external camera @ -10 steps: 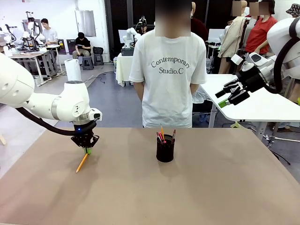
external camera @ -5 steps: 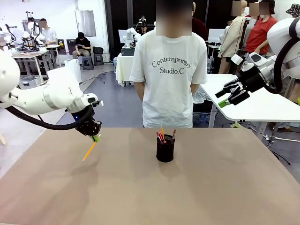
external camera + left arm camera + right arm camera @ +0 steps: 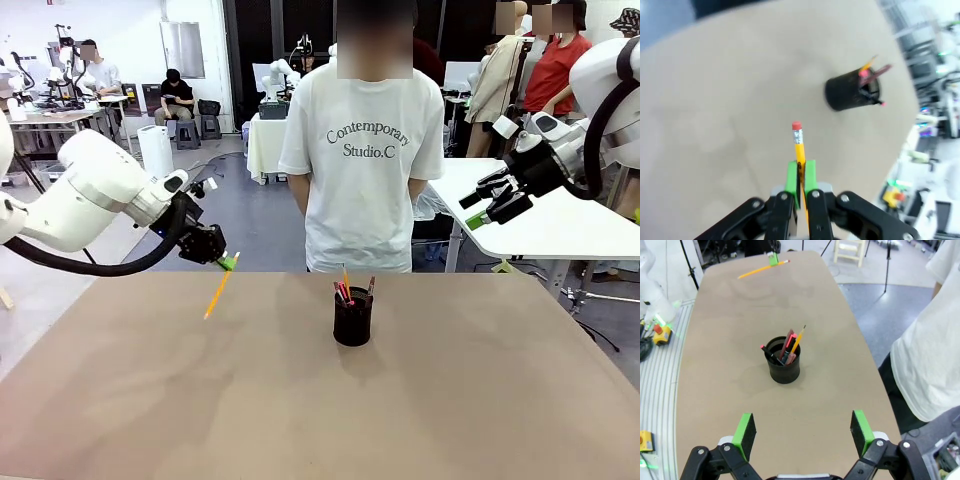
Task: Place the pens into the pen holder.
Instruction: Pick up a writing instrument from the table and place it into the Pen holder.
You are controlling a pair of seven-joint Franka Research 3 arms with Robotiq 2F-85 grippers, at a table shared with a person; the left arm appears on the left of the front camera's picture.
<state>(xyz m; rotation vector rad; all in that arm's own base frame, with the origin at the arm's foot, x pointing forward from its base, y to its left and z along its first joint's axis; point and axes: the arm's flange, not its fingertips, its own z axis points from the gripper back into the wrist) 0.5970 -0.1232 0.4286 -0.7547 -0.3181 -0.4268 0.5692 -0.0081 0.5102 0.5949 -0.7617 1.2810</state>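
front: across table [image 3: 450, 400] | wrists: downward | shared: pen holder [image 3: 352, 316]

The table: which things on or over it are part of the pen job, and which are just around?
Part of the job:
- yellow pencil with pink eraser, gripped by the left gripper
- black mesh cup with red and orange pens

Just around:
- open right gripper
- person in white T-shirt

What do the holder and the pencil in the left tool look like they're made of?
Holder: probably metal mesh, matte black; the wall looks finely textured, though the weave is too small to be sure. Pencil: likely painted wood, glossy yellow-orange, with a silver ferrule and pink rubber eraser at the end.
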